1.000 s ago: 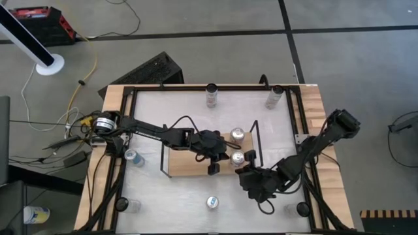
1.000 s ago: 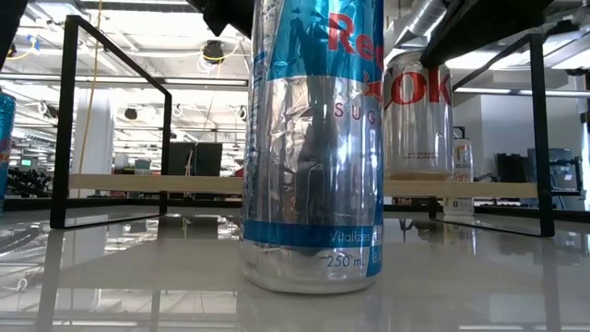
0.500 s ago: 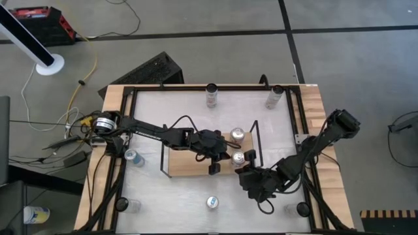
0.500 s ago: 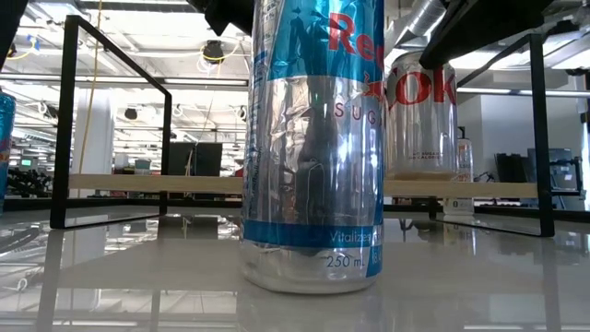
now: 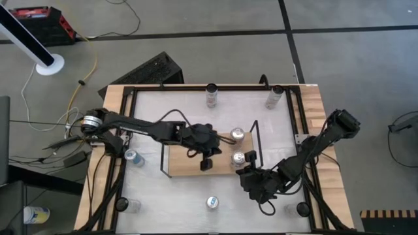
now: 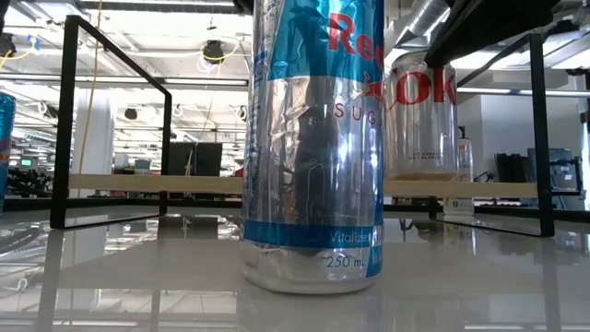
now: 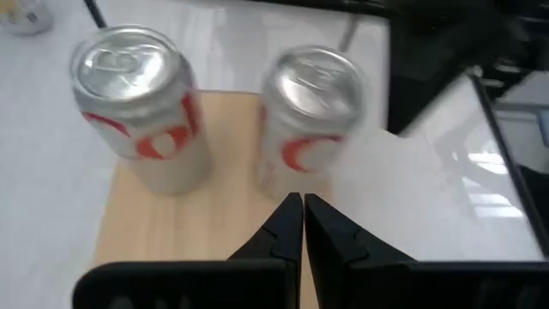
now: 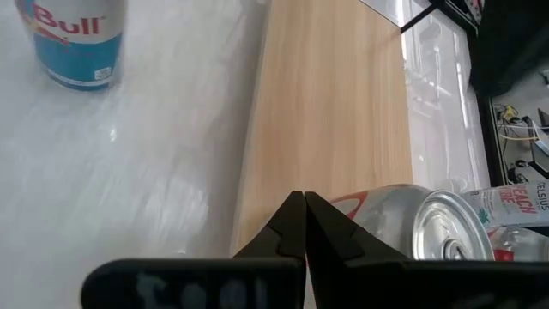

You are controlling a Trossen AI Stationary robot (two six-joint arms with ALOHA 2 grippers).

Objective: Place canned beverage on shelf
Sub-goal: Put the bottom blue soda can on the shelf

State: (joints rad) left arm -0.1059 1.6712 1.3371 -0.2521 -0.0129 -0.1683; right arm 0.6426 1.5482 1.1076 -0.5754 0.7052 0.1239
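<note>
Spreading across most of the high view is the white counter (image 5: 196,189) with wooden side strips and a black frame. At its middle lies the shelf (image 5: 189,160), a light wooden board with thin black wire ends. Two silver cans with red lettering stand upright on the shelf's right end: one can (image 5: 237,134) toward the far edge, the second can (image 5: 239,158) toward the near edge, just beside each other but apart. The left arm reaches in over the board, its left hand (image 5: 205,163) hanging above bare wood left of the two cans, its fingers pressed together and holding nothing. The right arm bends in from the right side, its right hand (image 5: 240,173) just beside the near can, fingers likewise together and empty. A blue-and-silver can (image 5: 211,202) stands on the counter in front of the shelf, filling the low view. Other cans stand along the counter's edges.
</note>
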